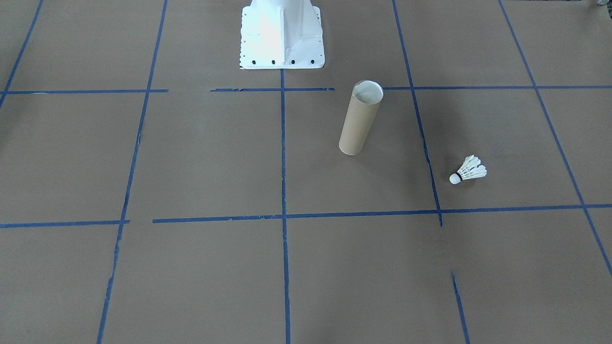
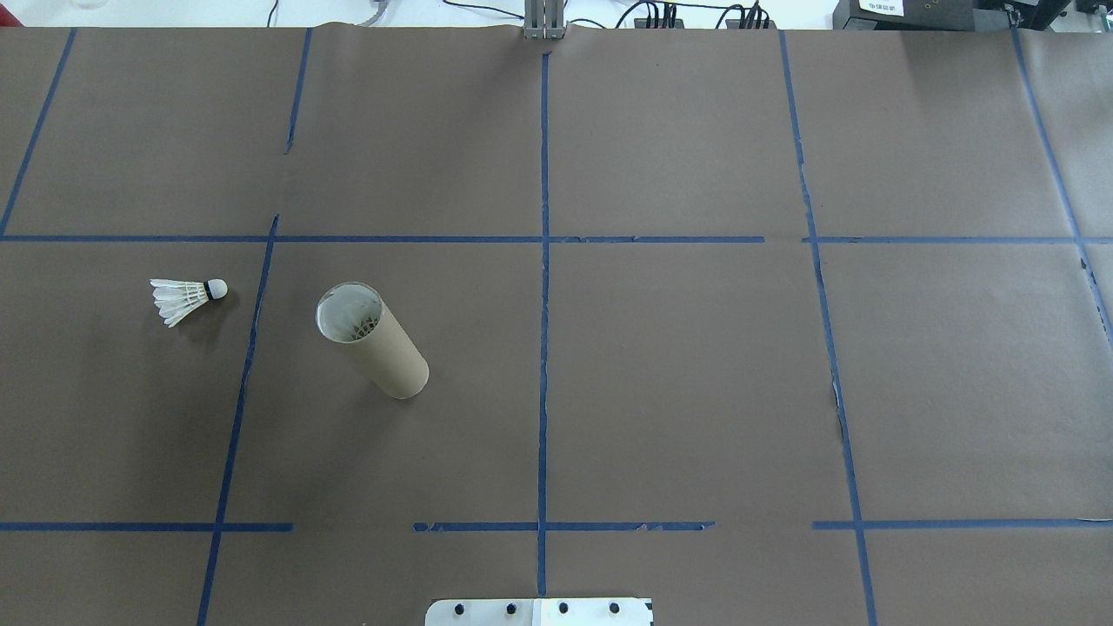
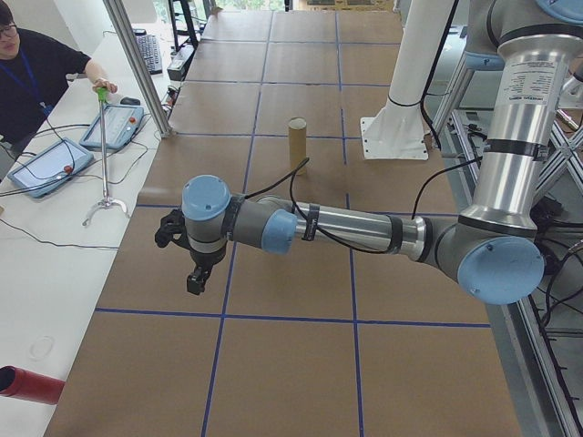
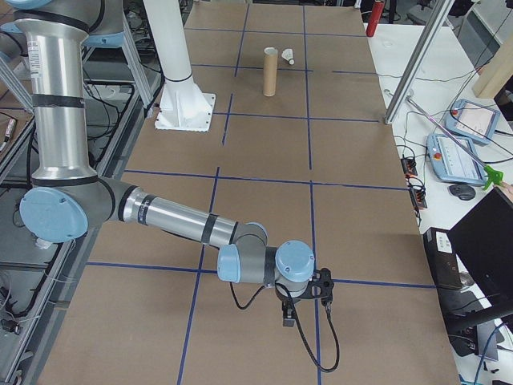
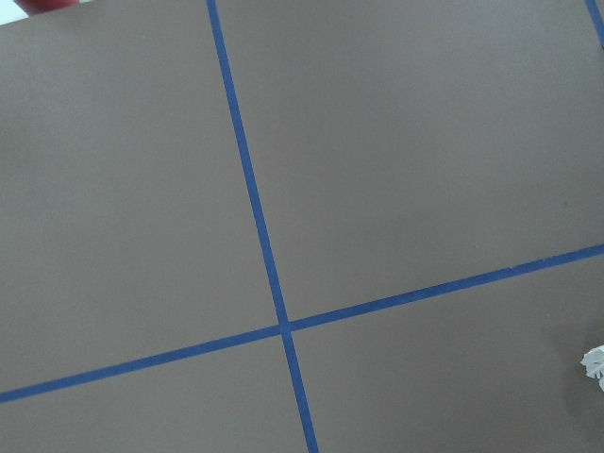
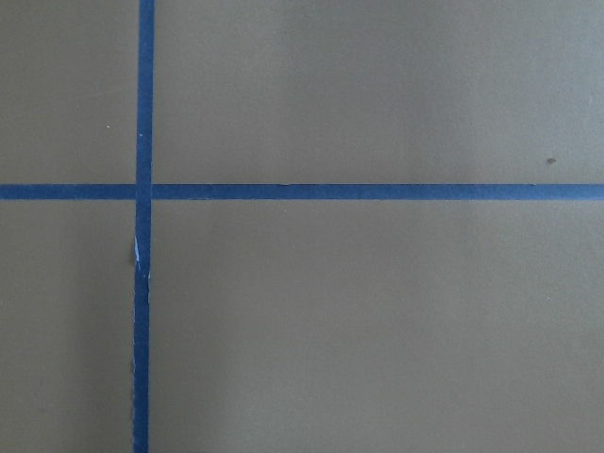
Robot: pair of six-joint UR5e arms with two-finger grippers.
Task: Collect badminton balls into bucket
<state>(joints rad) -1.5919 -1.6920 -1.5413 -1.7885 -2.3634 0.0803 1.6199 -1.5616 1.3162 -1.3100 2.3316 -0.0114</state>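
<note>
A white feather shuttlecock, the badminton ball (image 1: 471, 169) (image 2: 183, 298), lies on its side on the brown table, cork tip toward the bucket. The bucket (image 1: 359, 122) (image 2: 374, 342) is a brown cardboard tube standing upright a short way from it, open end up. In the right side view both are small and far off, the badminton ball (image 4: 289, 56) just beyond the bucket (image 4: 271, 70). My left gripper (image 3: 196, 273) hangs over the table's left end and my right gripper (image 4: 300, 309) over the right end. Both show only in side views, so I cannot tell their state.
The white robot base (image 1: 281, 33) (image 2: 539, 611) stands at the table's robot-side edge. Blue tape lines grid the brown paper. A person (image 3: 36, 73) sits at a side bench with teach pendants (image 3: 50, 168). A red cylinder (image 3: 27, 384) lies on that bench.
</note>
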